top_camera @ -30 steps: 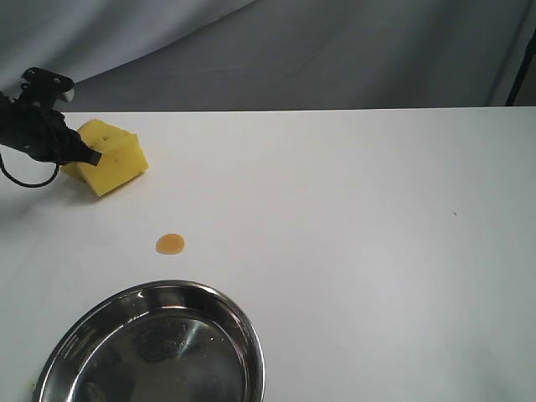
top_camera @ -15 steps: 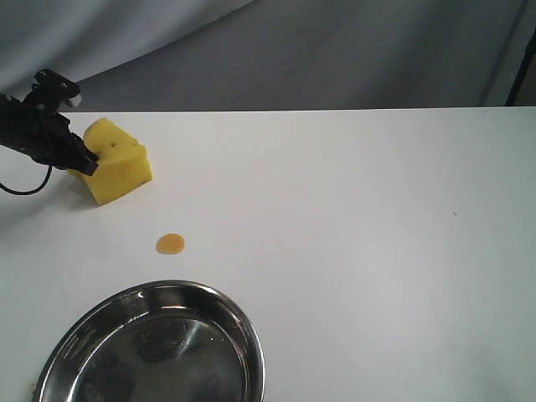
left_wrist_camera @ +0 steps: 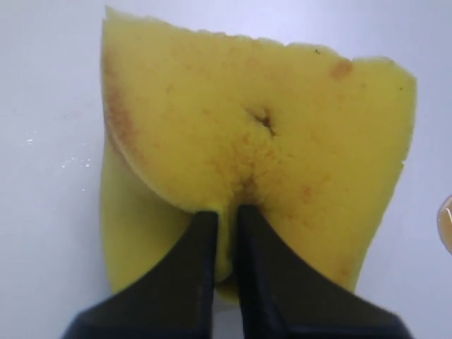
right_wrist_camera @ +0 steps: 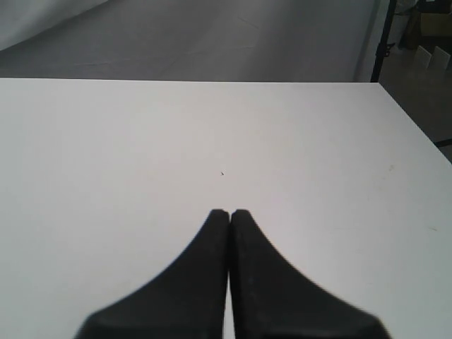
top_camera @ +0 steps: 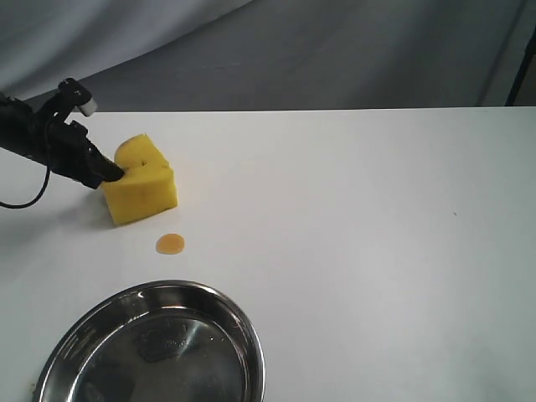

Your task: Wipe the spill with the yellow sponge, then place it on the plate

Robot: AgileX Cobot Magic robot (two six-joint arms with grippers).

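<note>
The yellow sponge [top_camera: 144, 186] rests tilted on the white table, pinched at its left edge by my left gripper [top_camera: 114, 172], which is shut on it. Seen from the left wrist, the sponge [left_wrist_camera: 282, 141] fills the frame and the gripper [left_wrist_camera: 227, 212] squeezes a thin fold of foam. The spill [top_camera: 171, 244], a small orange spot, lies on the table just below and right of the sponge; its edge shows as the spill [left_wrist_camera: 446, 226]. The steel plate [top_camera: 243, 322] sits at the front left. My right gripper [right_wrist_camera: 229, 212] is shut on nothing, over bare table.
The white table [top_camera: 360, 251] stretches to the right with only a tiny dark speck [top_camera: 456, 213]. A grey cloth backdrop [top_camera: 335, 50] hangs behind the far edge. The left arm's black cable [top_camera: 25, 201] droops at the far left.
My left gripper has dragged the sponge rightward and toward the front, from the far left to just beside the spill. Spill and plate are unmoved.
</note>
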